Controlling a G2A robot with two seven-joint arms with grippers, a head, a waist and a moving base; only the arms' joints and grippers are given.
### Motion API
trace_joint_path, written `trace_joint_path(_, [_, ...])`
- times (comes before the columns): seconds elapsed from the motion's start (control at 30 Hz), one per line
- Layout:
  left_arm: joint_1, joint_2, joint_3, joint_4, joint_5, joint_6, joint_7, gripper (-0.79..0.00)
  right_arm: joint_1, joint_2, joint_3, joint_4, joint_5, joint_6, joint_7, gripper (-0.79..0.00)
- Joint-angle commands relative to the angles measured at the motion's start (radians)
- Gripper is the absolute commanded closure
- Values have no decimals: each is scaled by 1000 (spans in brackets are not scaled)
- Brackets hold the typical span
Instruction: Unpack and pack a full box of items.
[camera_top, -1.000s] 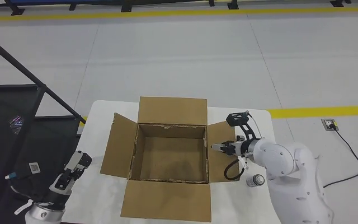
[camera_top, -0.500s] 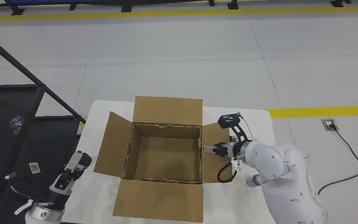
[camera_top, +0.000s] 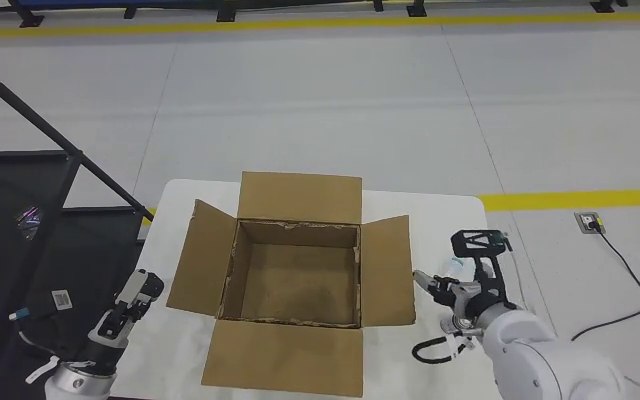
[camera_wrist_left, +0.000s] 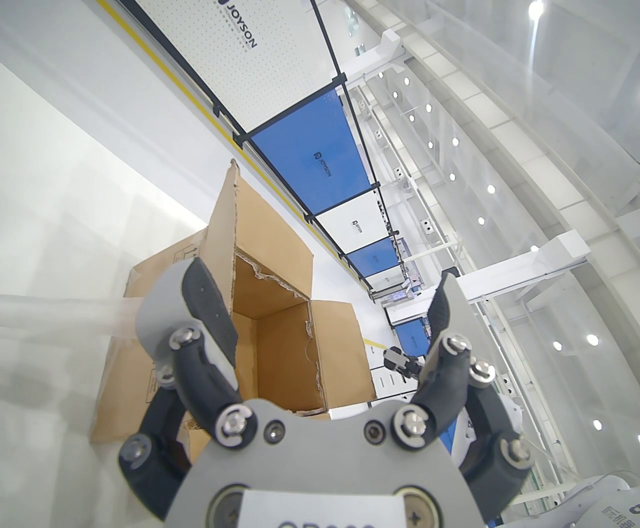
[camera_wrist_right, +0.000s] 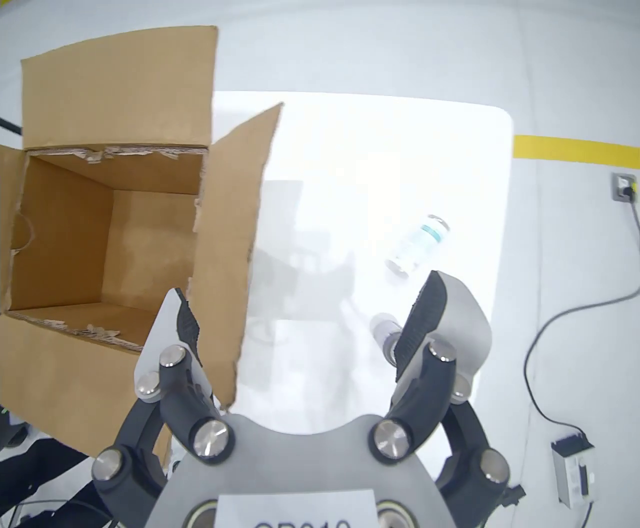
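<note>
Right gripper (camera_wrist_right: 307, 292), fingers spread, should descend squarely across the lying clear glass bottle (camera_wrist_right: 419, 246); left gripper (camera_wrist_left: 322, 280) is spread too.

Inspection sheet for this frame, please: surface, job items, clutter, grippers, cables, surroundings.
Surface: white table, rounded corners.
Job's things: cardboard box open, four flaps out; lying bottle on the table beside it; second bottle partly hidden behind a finger.
Clutter: nothing seen.
Grippers: left gripper open, holding nothing; right gripper open, over the table near both bottles.
Cables: black cable on the floor, near an outlet.
Surroundings: grey floor, yellow line.
</note>
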Motion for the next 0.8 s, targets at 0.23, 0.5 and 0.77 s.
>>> trace_joint_path(0.23, [0,0,0,0,0,0,0,-785,-128,-5,45,-4,-191,165,46,-785])
trace_joint_path(0.5, [0,0,0,0,0,0,0,-785,-128,-5,45,-4,-191,165,46,-785])
trace_joint_path(0.77, [0,0,0,0,0,0,0,-785,-123,-7,62,82,-169,155,6,-785])
